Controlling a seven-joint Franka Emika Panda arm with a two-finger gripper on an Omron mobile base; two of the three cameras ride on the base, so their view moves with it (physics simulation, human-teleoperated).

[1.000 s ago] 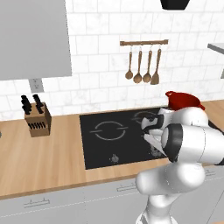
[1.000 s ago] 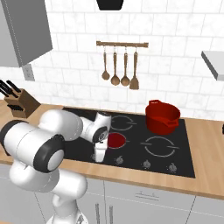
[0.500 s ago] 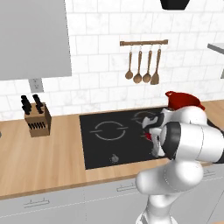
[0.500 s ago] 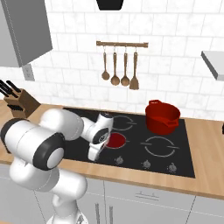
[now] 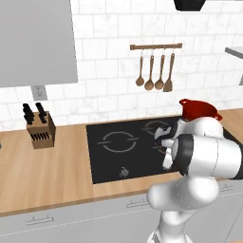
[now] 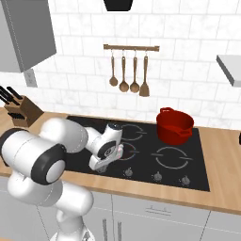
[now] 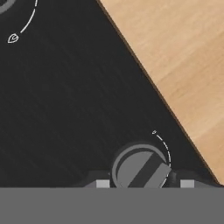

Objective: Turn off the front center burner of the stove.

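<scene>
Front center burner (image 6: 126,151) mostly hidden by arm; gripper (image 7: 142,183) tips cut off.

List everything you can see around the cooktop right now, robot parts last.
stove: one, glossy black, set in the wood counter.
front center burner: one small ring, partly behind the arm; no red that I can make out.
knob: one, dark grey, at the stove's front edge, between the fingertips.
other knobs: four more, dark, along the front edge.
pot: one, red, on the back right burner.
knife block: one, wooden, left on the counter.
utensils: four, wooden, hanging on a wall rail.
counter: one, light wood.
pincer: one, dark tips either side of the knob.
</scene>
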